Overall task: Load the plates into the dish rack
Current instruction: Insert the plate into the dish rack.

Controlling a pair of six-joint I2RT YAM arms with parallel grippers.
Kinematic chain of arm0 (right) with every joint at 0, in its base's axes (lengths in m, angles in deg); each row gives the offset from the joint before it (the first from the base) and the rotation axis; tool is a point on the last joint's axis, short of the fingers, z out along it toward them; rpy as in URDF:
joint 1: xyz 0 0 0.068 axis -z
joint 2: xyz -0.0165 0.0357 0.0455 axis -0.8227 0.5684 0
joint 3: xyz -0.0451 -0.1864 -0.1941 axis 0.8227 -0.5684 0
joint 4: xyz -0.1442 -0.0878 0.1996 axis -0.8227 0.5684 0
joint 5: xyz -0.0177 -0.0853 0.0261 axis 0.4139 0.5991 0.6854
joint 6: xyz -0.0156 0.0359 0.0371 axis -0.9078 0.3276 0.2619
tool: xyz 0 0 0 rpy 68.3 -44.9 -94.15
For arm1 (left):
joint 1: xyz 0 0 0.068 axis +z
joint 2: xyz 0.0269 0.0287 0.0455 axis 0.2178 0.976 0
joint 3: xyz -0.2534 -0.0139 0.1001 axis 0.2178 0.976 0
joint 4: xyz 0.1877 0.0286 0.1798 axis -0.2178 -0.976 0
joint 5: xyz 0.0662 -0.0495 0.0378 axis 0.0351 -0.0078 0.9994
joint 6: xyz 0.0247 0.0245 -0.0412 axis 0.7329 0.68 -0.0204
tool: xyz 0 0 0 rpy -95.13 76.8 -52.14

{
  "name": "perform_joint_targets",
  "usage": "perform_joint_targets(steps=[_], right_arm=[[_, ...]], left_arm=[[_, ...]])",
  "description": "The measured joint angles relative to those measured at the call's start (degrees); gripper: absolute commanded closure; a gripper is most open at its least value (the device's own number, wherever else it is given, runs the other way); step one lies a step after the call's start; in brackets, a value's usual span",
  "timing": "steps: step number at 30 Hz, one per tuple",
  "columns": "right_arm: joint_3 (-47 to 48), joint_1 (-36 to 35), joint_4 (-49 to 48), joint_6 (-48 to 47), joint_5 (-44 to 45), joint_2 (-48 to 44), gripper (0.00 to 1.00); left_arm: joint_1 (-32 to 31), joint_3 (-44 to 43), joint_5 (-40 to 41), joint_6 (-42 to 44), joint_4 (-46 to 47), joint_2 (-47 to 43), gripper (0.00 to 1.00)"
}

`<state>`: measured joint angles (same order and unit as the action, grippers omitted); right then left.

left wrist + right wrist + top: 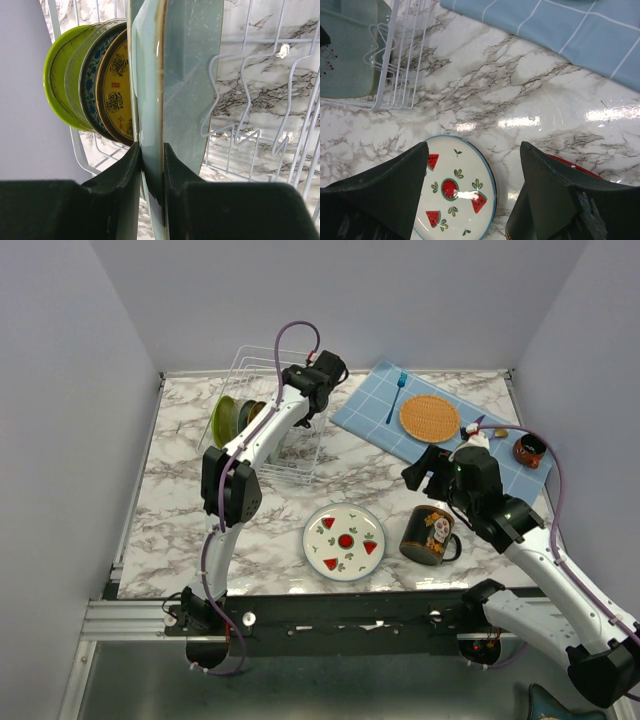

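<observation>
Within the left tool (152, 152), mint-green plate (192, 75) upright

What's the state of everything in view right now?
Mint-green rounded-square plate: on edge inside white wire dish rack, gripped.
Left tool: shut on it.
Lime-green round plate: racked on edge.
Teal-patterned round plate: racked on edge.
Brownish round plate: racked on edge.
White round watermelon-slice plate: flat on marble table.
Right tool: open, empty.
Black decorated mug: on its side on table.

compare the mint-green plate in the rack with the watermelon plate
The mint-green plate stands on edge in the dish rack, clamped by the left gripper; the watermelon plate lies flat on the table, untouched. The mint-green plate is squarish; the watermelon plate is round. Both are plates.
</observation>
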<state>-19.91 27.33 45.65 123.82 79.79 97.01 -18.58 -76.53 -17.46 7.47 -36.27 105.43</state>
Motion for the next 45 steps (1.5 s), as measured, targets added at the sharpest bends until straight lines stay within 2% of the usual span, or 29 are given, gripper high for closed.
perform_joint_targets(steps=[34, 40, 45], right_arm=[[0.0, 0.0, 0.4, -1.2, 0.0, 0.4, 0.18], [0.0, 0.0, 0.4, -1.2, 0.0, 0.7, 0.18], [0.0, 0.0, 0.4, -1.2, 0.0, 0.7, 0.18]], left_arm=[[0.0, 0.5, -0.2, -2.2, 1.9, 4.0, 1.0], [0.5, 1.0, -0.5, -1.8, 3.5, 4.1, 0.94], [1.0, 1.8, -1.3, -1.0, 5.0, 4.1, 0.81]])
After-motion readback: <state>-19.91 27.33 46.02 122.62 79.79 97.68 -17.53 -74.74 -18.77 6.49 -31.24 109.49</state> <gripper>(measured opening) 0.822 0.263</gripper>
